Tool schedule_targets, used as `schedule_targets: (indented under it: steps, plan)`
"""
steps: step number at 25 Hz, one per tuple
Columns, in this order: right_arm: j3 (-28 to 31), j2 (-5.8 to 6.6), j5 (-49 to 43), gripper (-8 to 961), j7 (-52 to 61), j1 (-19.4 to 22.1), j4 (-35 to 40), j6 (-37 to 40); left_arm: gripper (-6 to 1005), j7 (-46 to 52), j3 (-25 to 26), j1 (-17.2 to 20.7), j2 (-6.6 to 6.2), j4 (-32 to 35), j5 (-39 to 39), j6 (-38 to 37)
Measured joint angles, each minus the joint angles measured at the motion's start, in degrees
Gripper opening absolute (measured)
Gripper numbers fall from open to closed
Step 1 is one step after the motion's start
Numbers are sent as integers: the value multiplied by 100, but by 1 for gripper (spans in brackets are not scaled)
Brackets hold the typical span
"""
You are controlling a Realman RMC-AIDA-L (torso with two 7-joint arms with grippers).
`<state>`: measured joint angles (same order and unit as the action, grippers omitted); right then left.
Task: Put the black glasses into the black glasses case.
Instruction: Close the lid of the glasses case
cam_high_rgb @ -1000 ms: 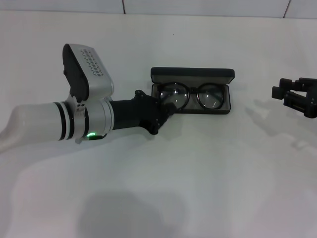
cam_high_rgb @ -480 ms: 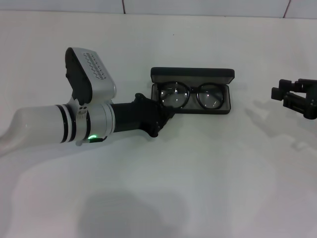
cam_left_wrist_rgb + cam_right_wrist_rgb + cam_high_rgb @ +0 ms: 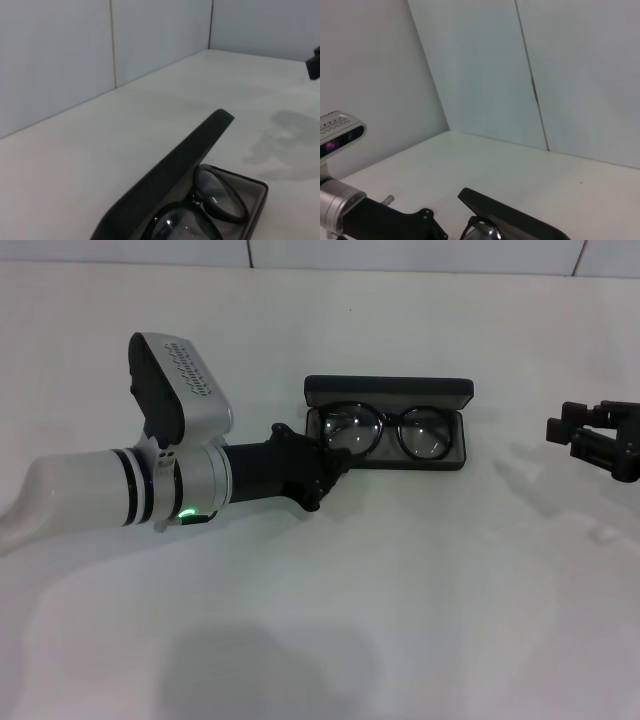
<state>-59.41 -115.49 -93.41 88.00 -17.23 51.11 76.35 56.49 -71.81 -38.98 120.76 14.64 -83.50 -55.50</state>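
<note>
The black glasses (image 3: 389,427) lie lenses-up inside the open black glasses case (image 3: 390,390), on its grey lining, with the lid standing up behind them. My left gripper (image 3: 333,462) is at the left end of the case, touching or just beside the left lens. The left wrist view shows the case lid (image 3: 175,170) and the glasses (image 3: 220,200) close up, without my fingers. My right gripper (image 3: 560,425) is parked off to the right, open and empty, well away from the case.
A white table (image 3: 420,580) carries everything, with a pale wall along its back edge. My left arm (image 3: 170,480) lies across the left side of the table. The case lid (image 3: 510,216) and left arm (image 3: 380,217) also show in the right wrist view.
The glasses still sit the same way in the case. My left arm has barely moved. The right arm has not moved.
</note>
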Motion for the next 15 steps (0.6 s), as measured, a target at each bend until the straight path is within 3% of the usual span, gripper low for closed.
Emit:
schedule_targets:
  steps: [9, 15]
  plan:
    - [-4, -9, -2, 296, -77, -19, -80, 6, 71, -12, 0, 34, 0, 10, 186, -62]
    - [81, 6, 2, 298, -104, 55, -84, 172, 72, 31, 0, 39, -36, 107, 389, -991]
